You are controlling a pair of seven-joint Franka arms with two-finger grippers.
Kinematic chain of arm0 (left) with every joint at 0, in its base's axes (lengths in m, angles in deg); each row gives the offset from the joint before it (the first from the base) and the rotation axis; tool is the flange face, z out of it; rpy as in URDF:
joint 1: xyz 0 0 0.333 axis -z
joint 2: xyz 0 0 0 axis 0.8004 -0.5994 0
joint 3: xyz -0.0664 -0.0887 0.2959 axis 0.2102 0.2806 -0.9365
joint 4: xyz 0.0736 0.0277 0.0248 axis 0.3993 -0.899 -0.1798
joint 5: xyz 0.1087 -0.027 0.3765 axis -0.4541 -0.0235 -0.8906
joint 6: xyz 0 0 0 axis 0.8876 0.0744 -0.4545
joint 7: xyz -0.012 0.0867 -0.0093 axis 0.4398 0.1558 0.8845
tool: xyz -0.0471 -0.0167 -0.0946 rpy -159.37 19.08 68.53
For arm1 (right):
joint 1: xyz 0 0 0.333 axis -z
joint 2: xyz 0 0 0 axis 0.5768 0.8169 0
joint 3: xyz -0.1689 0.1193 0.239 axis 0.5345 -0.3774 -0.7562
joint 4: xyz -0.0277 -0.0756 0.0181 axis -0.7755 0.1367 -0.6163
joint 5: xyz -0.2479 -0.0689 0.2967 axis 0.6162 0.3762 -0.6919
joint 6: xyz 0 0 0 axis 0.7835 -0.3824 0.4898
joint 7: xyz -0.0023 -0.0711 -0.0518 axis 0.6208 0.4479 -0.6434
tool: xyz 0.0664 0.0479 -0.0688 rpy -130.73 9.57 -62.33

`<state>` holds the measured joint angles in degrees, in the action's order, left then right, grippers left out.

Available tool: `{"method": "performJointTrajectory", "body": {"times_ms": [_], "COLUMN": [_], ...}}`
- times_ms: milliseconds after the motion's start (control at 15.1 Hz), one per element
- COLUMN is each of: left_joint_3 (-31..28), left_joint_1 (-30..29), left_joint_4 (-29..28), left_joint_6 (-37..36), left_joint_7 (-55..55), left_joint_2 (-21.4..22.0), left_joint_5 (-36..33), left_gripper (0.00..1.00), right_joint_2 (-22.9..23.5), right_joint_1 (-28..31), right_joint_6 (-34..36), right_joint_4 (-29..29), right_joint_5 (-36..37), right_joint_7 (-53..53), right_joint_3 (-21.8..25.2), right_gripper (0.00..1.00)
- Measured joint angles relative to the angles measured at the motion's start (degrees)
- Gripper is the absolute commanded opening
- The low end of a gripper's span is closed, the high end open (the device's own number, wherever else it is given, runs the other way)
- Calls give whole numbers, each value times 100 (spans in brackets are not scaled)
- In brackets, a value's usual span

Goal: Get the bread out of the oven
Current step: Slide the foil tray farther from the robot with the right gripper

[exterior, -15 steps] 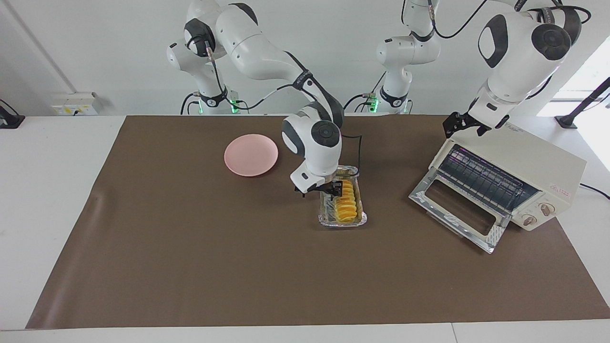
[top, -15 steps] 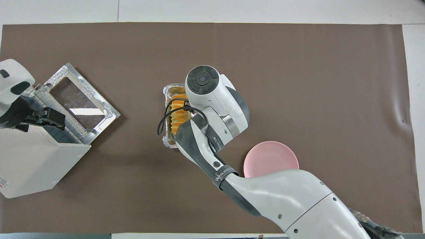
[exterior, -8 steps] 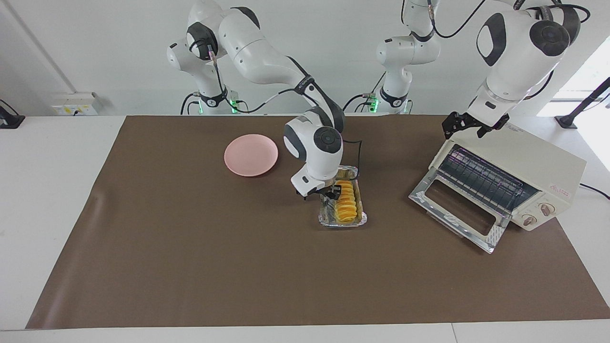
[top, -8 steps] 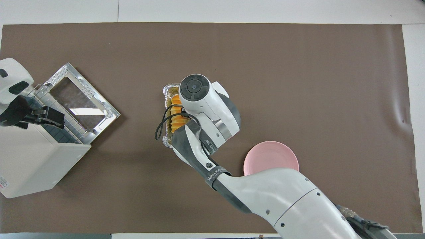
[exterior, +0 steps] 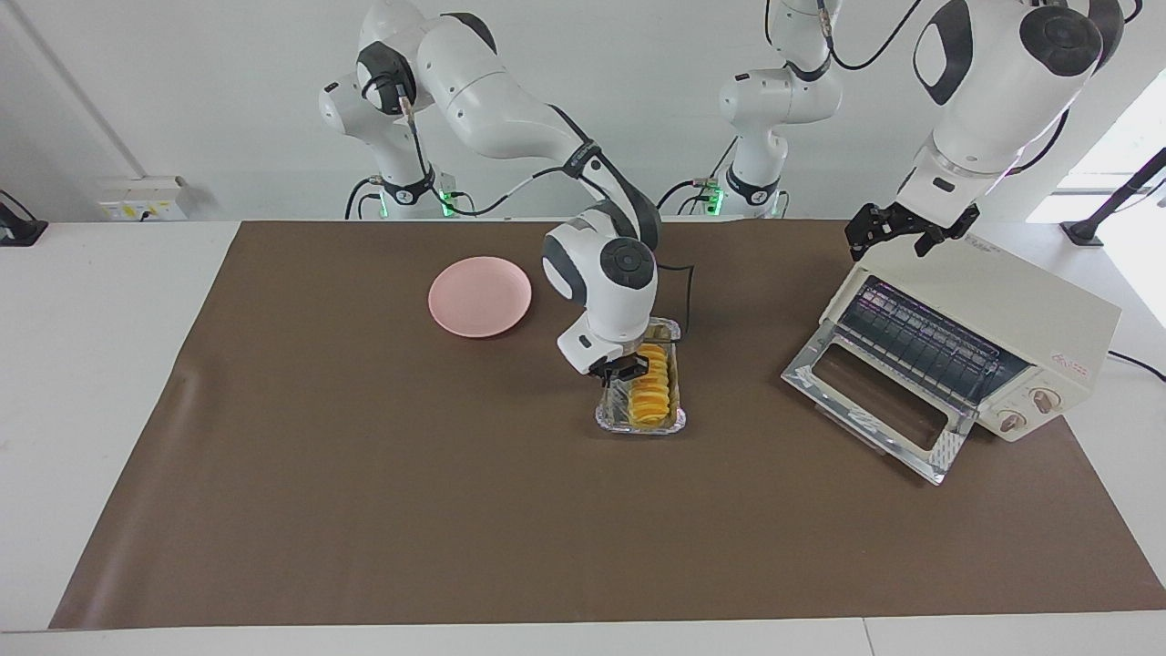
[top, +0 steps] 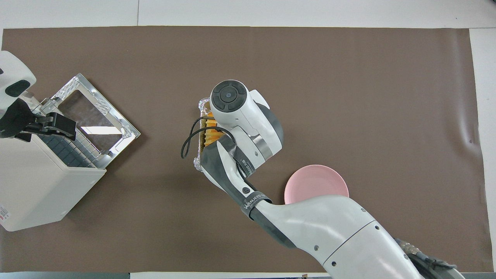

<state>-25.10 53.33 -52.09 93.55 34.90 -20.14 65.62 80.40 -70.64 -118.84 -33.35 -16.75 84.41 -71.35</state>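
Shifted toward my right arm's end of the table since a second ago, the foil tray (exterior: 640, 421) now sits a little askew on the brown mat (exterior: 364, 510), the bread (exterior: 650, 389) lying inside it and well clear of the oven. Across the facing view, the pink plate (exterior: 480, 296) comes first, apart from the tray and nearer to me than it. Next is my right gripper (exterior: 623, 372), down at the middle of the tray's long side with its fingers drawn together; they seem to pinch the tray's rim beside the loaf, though my own wrist hides the contact from overhead. A black cable (exterior: 685, 301) loops off that wrist just above the tray.

Bare mat separates the tray from the oven (exterior: 993, 337), which stands at my left arm's end, turned at an angle, its glass door (exterior: 874, 401) dropped flat onto the mat and its wire rack (exterior: 920, 342) bare. My left gripper (exterior: 897, 228) hangs over the oven's top corner, fingers spread apart and holding nothing.

Wide open mat lies between the tray and the table's edge farthest from me.
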Motion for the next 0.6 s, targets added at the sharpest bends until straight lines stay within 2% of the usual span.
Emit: {"method": "performJointTrajectory", "body": {"times_ms": [331, 596], "left_joint_3": [-11, -11], "left_joint_1": [0, 0], "left_joint_4": [0, 2], "left_joint_6": [-18, -9], "left_joint_7": [18, 18], "left_joint_2": [33, 36], "left_joint_5": [0, 0], "left_gripper": [100, 100], "right_joint_2": [-82, -444], "right_joint_1": [103, 735], "right_joint_6": [394, 1226], "right_joint_4": [239, 710], "right_joint_5": [1, 0], "right_joint_7": [-28, -569], "right_joint_3": [9, 1], "right_gripper": [0, 0]}}
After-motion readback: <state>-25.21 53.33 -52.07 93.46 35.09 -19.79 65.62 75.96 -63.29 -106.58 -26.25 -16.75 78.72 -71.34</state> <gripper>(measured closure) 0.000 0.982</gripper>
